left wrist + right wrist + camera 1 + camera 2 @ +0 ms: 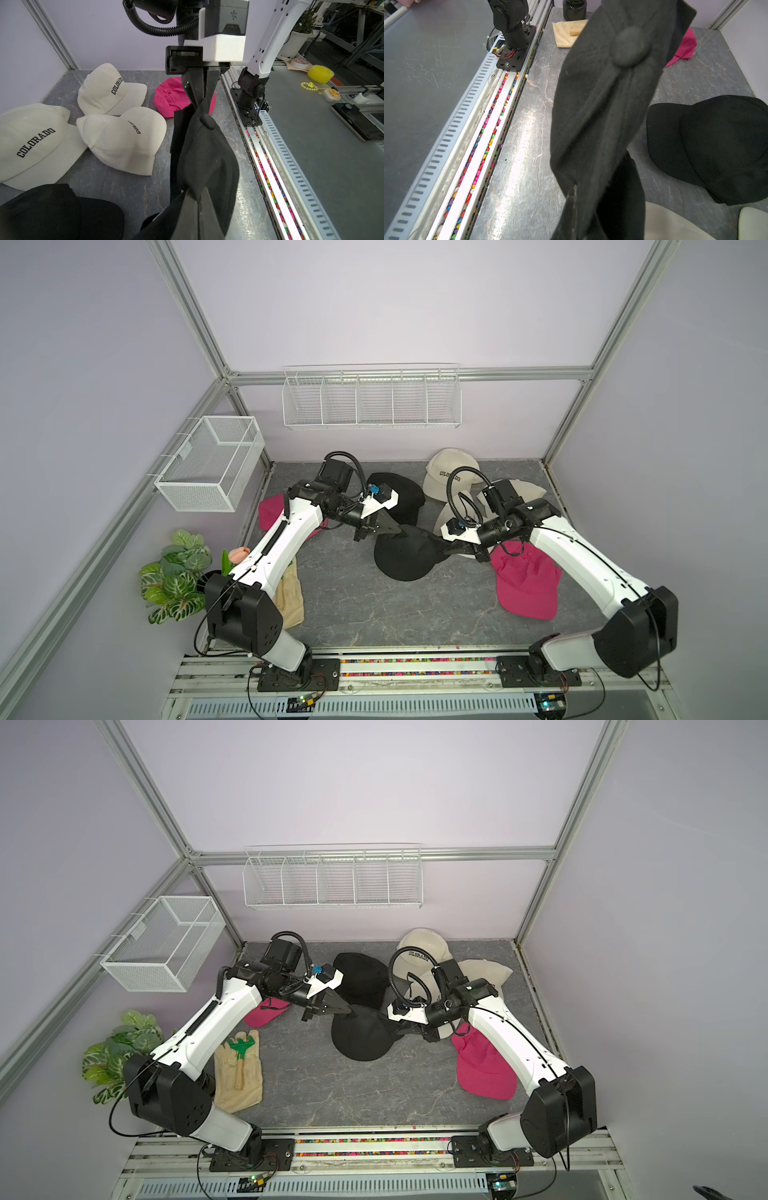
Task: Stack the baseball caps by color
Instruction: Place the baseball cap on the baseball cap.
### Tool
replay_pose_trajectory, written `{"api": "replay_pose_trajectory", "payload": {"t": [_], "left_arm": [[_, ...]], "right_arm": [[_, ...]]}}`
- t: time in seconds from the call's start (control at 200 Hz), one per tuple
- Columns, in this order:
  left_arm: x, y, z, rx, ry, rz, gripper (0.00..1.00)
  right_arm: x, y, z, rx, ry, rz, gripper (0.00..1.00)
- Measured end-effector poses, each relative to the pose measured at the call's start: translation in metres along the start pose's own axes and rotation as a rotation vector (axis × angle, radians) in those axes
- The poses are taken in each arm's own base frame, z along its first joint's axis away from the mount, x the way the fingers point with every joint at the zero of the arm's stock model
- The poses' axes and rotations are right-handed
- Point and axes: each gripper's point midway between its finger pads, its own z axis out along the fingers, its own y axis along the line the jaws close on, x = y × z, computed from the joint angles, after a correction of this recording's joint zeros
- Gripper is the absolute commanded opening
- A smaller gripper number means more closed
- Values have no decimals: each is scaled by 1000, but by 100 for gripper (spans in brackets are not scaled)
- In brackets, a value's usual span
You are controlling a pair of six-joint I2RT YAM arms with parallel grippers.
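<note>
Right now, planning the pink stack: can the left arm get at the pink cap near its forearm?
Probably not yet: its fingers are shut on the black cap, which the right arm's fingers also pinch. The pink cap lies partly under that forearm.

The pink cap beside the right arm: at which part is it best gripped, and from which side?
On the pink cap, pinch a raised fold of the soft crown, coming straight from above. The crown is crumpled, so folds stand up for the jaws, whereas the brim seems to lie flat on the mat. The right gripper is nearest, but it is shut on the black cap.
</note>
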Motion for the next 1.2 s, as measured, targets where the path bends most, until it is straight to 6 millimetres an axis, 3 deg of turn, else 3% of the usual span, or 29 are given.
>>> {"api": "replay_pose_trajectory", "payload": {"t": [0.145,0.28,0.635,0.885,1.03,1.199], "left_arm": [[1,12,0,-43,8,-27,0],[-2,32,-5,-109,-2,-71,0],[21,109,-25,-361,25,-253,0],[45,174,-33,-475,49,-396,0],[59,194,-31,-495,66,-442,0],[72,218,-43,-532,54,-515,0]], "right_arm": [[-2,-8,-2,29,-1,-12,7],[-6,-27,-2,88,-8,-30,7],[-8,-134,13,172,62,92,7],[-2,-186,24,126,125,176,6],[7,-211,29,113,150,226,7],[14,-241,39,152,147,291,11]]}}
